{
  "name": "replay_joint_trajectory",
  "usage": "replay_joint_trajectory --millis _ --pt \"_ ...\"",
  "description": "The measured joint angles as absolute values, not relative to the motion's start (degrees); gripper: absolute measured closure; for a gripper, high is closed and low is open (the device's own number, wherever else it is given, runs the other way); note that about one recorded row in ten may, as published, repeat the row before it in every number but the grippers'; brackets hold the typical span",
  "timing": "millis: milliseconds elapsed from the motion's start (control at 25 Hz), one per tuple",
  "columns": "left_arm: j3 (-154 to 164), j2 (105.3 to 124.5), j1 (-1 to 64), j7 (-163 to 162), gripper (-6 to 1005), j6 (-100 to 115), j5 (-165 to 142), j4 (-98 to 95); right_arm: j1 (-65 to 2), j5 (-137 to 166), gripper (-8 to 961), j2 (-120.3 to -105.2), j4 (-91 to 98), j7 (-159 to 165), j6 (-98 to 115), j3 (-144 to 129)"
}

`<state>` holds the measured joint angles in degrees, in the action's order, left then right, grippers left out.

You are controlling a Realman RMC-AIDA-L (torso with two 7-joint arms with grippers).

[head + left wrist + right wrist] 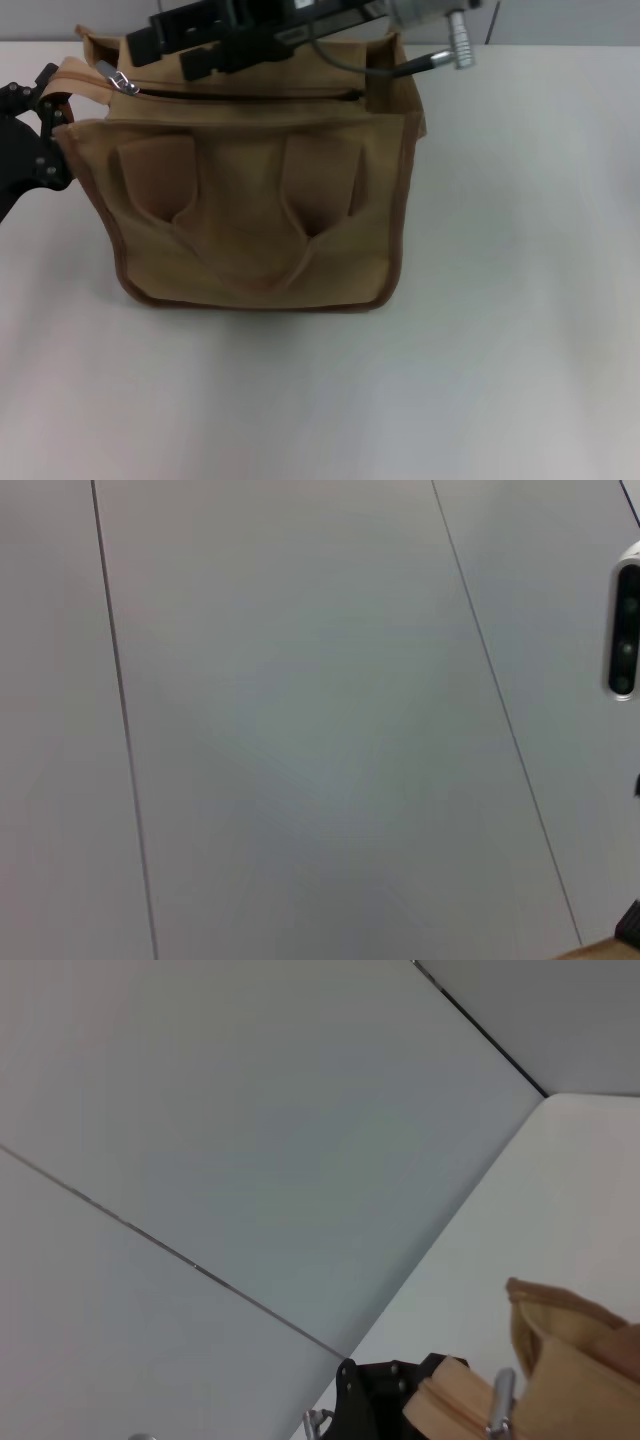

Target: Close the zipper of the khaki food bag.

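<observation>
Zipper (245,93) tape runs across the top panel of the khaki food bag (255,215), and its small silver pull tab (122,81) sits at the bag's left end, on the robot's left. The left gripper (42,100) is right at that end, its black fingers (48,82) closed on the loose tan tail of the zipper tape just beside the pull tab, at the bag's upper left corner. The right wrist view shows the same spot from behind: the black gripper (385,1400) against the folded tan tape, with the silver tab (497,1400) standing just next to it.

The right gripper (190,50) reaches in from the far side and hovers low over the top panel, its dark body stretched along the back edge of the bag above the zipper line. Its fingers are apart. A grey cable (345,62) and a silver connector (455,40) trail off the arm toward the bag's right rear corner.

The zipper line shows as a dark slit from the pull tab toward the right end of the panel. The bag stands upright on a white table (500,350), its two flat handle straps (240,230) lying against its front face, with brown trim along the edges.
</observation>
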<state>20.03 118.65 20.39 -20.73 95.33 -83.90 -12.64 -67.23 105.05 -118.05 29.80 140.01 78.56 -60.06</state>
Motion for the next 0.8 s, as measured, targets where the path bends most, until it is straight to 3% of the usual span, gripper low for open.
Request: replay_joint_trajectory --millis 160,800 --pt "20.0 118.66 20.4 -20.6 954 96.1 -83.9 -12.6 -68.5 105.4 174 -118.89 29.3 140.7 76.7 -60.4" --pt "20.0 118.66 20.5 -20.4 944 99.3 -84.2 -11.9 -70.0 104.9 268 -119.61 26.4 140.8 71.5 -61.9"
